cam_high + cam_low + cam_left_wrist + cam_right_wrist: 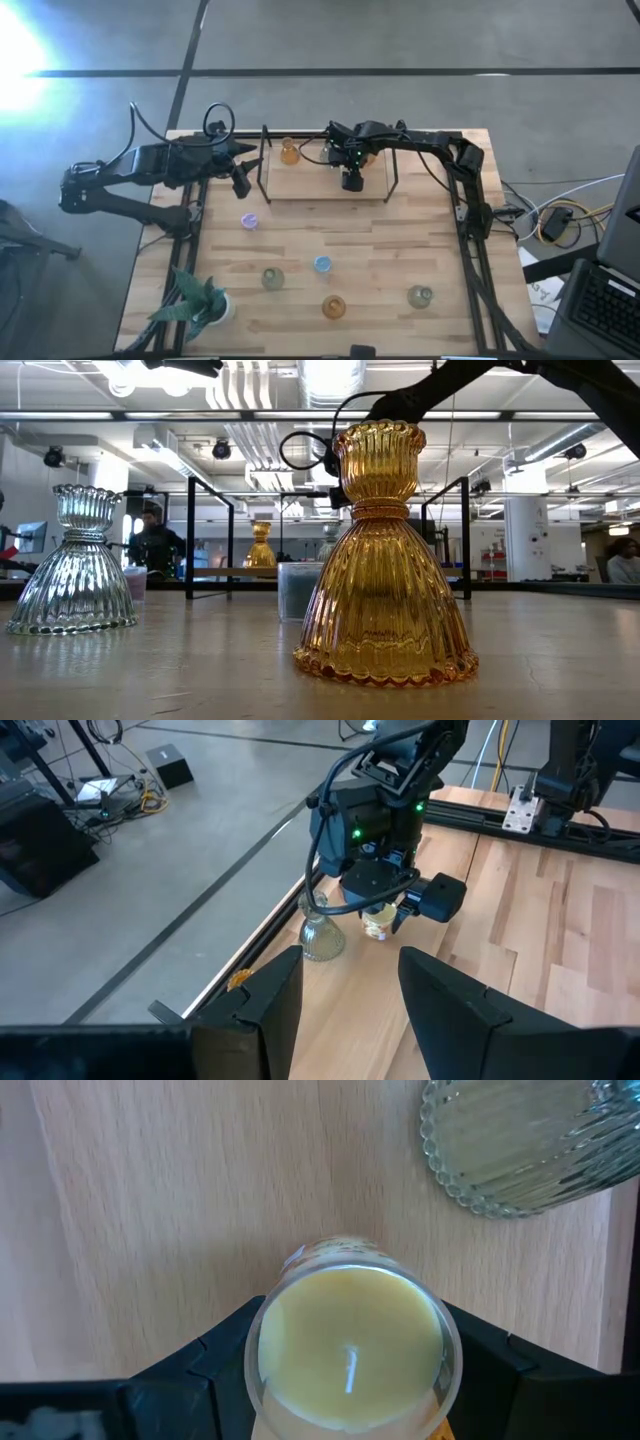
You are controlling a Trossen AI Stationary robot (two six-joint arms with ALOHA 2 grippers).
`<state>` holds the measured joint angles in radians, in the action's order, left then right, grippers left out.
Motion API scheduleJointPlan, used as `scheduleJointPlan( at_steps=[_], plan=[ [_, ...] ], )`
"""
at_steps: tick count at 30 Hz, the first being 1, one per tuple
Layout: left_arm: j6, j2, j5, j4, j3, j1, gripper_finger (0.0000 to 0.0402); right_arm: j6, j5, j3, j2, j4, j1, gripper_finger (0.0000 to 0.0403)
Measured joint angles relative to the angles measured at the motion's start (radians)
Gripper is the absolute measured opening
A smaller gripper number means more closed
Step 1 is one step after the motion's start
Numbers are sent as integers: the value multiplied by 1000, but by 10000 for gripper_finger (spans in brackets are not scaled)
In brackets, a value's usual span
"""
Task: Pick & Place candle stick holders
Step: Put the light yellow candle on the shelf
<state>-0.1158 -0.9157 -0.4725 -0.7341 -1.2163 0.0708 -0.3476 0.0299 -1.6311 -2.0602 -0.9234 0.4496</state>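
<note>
Nearest the low camera, an amber holder (pixel 385 560) stands upright on the desk (pixel 370 245), with a clear grey-green holder (pixel 77 565) off to one side. Around them on the open front of the desk are a blue holder (pixel 322 264), a second grey-green one (pixel 420 296) and a purple holder (pixel 249 221) — all well apart, all apparently yet to be moved.

Farther back, on a raised wooden shelf (pixel 310 185), the right gripper (pixel 351 181) hangs low with its jaws pinching a yellow candle glass (pixel 350 1355), which sits at or just above the shelf board. A ribbed clear holder (pixel 320 935) stands just beside it, and an orange holder (pixel 289 152) waits near the shelf's other end.

This looks like the placing step. The next move calls for the jaws to part and the arm to rise straight, sparing the ribbed neighbour.

The left gripper (pixel 345 1010) waits beside the shelf, jaws spread and empty.

The desk is pale wood planking; beyond lies an open workshop with ceiling lights, and a person at a far bench.
</note>
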Motion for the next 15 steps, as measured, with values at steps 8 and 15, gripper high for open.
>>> scheduleJointPlan(
  at_steps=[8,15],
  plan=[
    [-1,0,0,0,0,0,172,-7,5,-10,-2,17,0,226],
    [-1,0,0,-8,0,0,172,-16,2,0,-2,18,0,226]
  ],
)
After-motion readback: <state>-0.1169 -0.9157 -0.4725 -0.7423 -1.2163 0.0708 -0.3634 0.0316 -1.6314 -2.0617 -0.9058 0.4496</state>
